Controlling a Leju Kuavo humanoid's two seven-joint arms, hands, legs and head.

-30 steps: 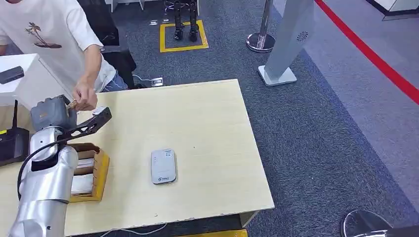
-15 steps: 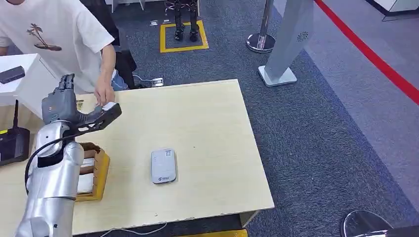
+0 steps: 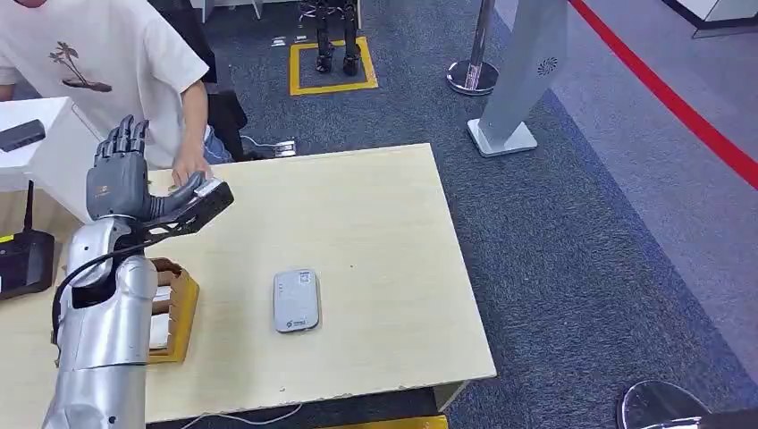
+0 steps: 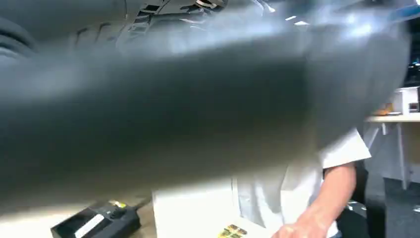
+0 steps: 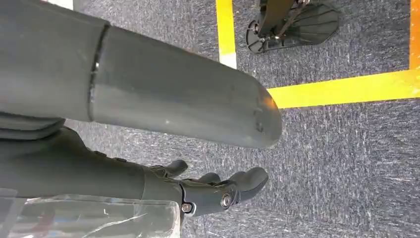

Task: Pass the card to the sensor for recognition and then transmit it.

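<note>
Card was probably under the person's hand (image 3: 190, 169) at the table edge well beyond the sensor (image 3: 296, 300), couldn't tell for sure; left hand (image 3: 116, 174) beside it was spread and empty, right hand (image 5: 218, 191) hung loose-fingered, empty too, so I'd pull away slowly, clear of that arm.

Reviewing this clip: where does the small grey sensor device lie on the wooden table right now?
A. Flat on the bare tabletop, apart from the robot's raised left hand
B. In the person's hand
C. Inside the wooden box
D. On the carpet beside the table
A. The sensor device lies flat mid-table, to the right of the wooden box, while the left hand is raised near the far edge.
</note>
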